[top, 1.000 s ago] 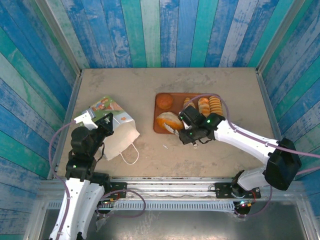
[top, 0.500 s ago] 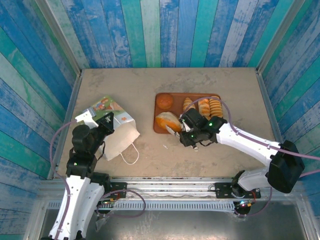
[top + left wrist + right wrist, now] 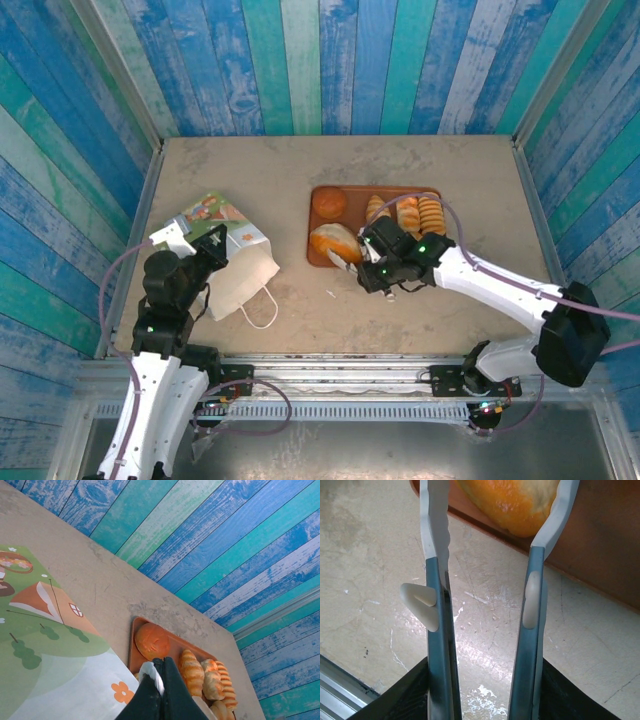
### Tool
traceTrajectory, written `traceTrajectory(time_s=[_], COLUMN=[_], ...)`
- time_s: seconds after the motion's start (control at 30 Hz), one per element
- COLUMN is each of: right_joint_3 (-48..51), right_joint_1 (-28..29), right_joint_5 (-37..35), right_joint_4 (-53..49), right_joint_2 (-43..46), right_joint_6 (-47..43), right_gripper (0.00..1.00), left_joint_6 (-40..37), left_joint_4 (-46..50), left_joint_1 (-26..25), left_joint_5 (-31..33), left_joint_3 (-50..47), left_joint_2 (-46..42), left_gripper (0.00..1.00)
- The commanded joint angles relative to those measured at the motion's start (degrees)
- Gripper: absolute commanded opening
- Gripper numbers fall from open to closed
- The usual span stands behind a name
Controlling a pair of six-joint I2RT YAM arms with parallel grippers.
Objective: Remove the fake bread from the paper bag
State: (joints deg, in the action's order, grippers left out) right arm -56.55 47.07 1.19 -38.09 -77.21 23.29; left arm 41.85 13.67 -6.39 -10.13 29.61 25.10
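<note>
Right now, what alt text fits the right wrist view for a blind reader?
Open fingers of the right gripper straddle a golden oval loaf at the edge of the brown tray, with the beige table beneath.

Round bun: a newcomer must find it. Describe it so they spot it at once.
Find the brown tray in the middle of the table. The bun sits in its far left corner. It alone is round; the other pieces are long or ridged.

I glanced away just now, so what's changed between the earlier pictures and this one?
The right hand shifted slightly rightward beside the oval loaf, open. The left hand stays shut on the paper bag; bread and tray unmoved.
</note>
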Motion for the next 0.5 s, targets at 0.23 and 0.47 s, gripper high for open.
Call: traceTrajectory(time_s=[0.23, 0.47], right_joint_3=[2.2, 4.9], right_joint_1=[-0.1, -0.1], right_joint_5=[1.7, 6.4], right_joint_4=[5.9, 11.0], right_joint_2=[13.9, 21.1], right_joint_6=[-1.6, -1.7], right_gripper=[0.48, 0.47], left_joint_6=[-0.4, 0.0], left_joint_4=[-0.9, -0.8], left_joint_1=[-0.2, -0.2], left_joint_5=[-0.1, -0.4], left_joint_3=[0.6, 0.8], left_joint_2=[-0.2, -0.3], left_gripper=[0.00, 0.00])
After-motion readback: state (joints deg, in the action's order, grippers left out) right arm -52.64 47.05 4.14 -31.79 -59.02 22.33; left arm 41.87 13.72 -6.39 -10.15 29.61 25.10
